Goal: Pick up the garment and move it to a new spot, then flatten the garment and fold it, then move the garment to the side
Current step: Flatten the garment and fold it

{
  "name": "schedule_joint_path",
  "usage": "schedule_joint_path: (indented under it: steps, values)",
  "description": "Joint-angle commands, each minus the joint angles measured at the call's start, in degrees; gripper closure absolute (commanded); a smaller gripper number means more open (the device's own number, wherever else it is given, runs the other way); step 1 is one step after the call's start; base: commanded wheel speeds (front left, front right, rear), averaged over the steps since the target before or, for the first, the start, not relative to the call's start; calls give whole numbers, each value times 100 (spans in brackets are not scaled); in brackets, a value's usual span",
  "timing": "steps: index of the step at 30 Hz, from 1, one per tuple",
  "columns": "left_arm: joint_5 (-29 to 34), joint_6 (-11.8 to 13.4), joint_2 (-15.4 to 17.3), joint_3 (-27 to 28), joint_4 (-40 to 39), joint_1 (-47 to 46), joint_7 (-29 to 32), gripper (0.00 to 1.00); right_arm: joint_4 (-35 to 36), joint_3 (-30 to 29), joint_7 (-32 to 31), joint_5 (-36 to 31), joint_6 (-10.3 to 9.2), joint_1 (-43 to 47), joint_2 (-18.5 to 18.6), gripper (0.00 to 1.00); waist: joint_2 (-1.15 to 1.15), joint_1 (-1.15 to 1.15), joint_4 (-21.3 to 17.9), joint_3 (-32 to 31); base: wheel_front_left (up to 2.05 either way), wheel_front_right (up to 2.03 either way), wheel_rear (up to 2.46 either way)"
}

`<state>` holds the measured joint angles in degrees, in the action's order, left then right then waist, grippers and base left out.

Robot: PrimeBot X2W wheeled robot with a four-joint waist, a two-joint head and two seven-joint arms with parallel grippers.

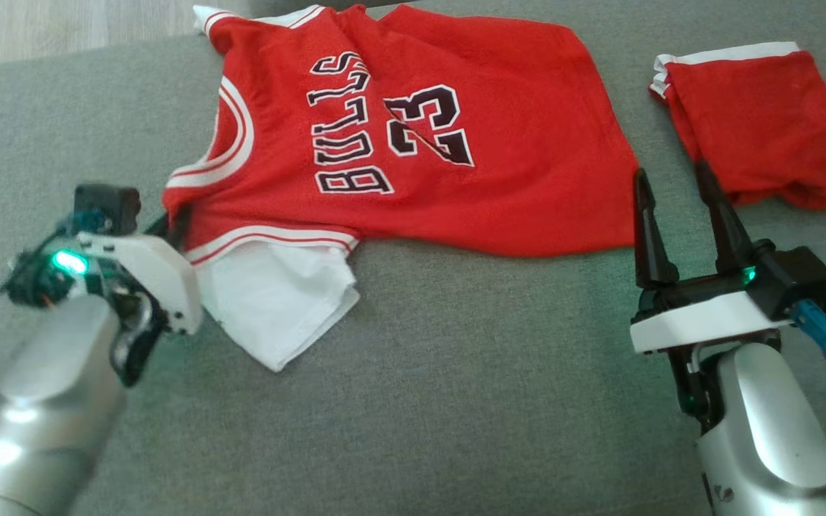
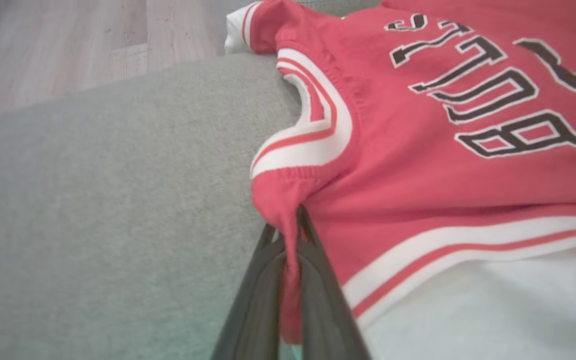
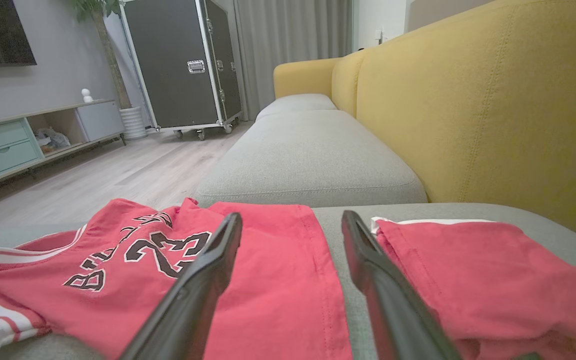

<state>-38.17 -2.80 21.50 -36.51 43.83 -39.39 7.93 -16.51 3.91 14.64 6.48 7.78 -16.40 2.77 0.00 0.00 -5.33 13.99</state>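
Item: one red Bulls jersey (image 1: pixel 413 143), white tee layered beneath, lying mostly spread and number side up on the grey sofa seat (image 1: pixel 456 358), with a pair of red shorts (image 1: pixel 764 122) lying apart beyond its hem. Handling, as I judge it: light, limp knit with no stiffness, likely to sag and bunch from a single hold, so best taken at shoulder straps or hem corners. Grip: left gripper (image 2: pixel 288 240) pinched tight on the nearer shoulder strap (image 2: pixel 280 200); right gripper (image 1: pixel 671 172) spread wide, empty, just beside the hem.

Silver forearms (image 1: pixel 771 408), black-fingered white end effectors (image 1: pixel 671 170) (image 2: pixel 288 225)
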Motion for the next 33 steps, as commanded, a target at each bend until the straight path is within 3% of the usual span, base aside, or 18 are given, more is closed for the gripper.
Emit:
schedule_joint_path:
  steps: [1, 5, 6, 7, 8, 17, 22, 27, 33]
  values:
    - [177, -108, 366, 26, -105, -380, 91, 100, 143, 163, 36, -49, -30, -146, 10, 0, 0, 0, 12, 7, 0, 0, 0]
    - [410, -277, 655, -219, -75, -552, 162, 100, 103, 200, 36, -53, -30, -181, 10, 0, 0, 0, 45, 11, 0, 0, 0]
    - [428, -286, 699, -223, -68, -579, 115, 83, 97, 200, 36, -52, -30, -185, 10, 0, 0, 0, 56, 11, 0, 0, 0]
    - [427, -287, 715, -207, -65, -594, 40, 7, 92, 198, 36, -50, -30, -187, 10, 0, 0, 0, 69, 6, 0, 0, 0]
    - [400, -243, 707, -159, -48, -597, -46, 0, 87, 200, 36, -45, -30, -186, 10, 0, 0, 0, 80, -3, 0, 0, 0]
    - [171, 63, 466, 207, -261, -313, -1214, 0, 103, 193, 36, -27, -30, -121, 10, 0, 0, 0, 208, -274, 0, 0, 0]
    - [32, 390, 363, 506, -665, 189, -2020, 0, 101, 221, 36, -86, -30, 27, 10, 0, 0, 0, 362, -497, 0, 0, 0]
    - [99, 886, 239, 882, -1438, 872, -2276, 0, 123, 143, 36, -134, -30, 190, 10, 0, 0, 0, 528, -717, 0, 0, 0]
    - [738, 1321, -28, 1384, -2844, 1986, -2290, 0, 195, 137, 36, -117, -30, 334, 10, 0, 0, 0, 621, -814, 0, 0, 0]
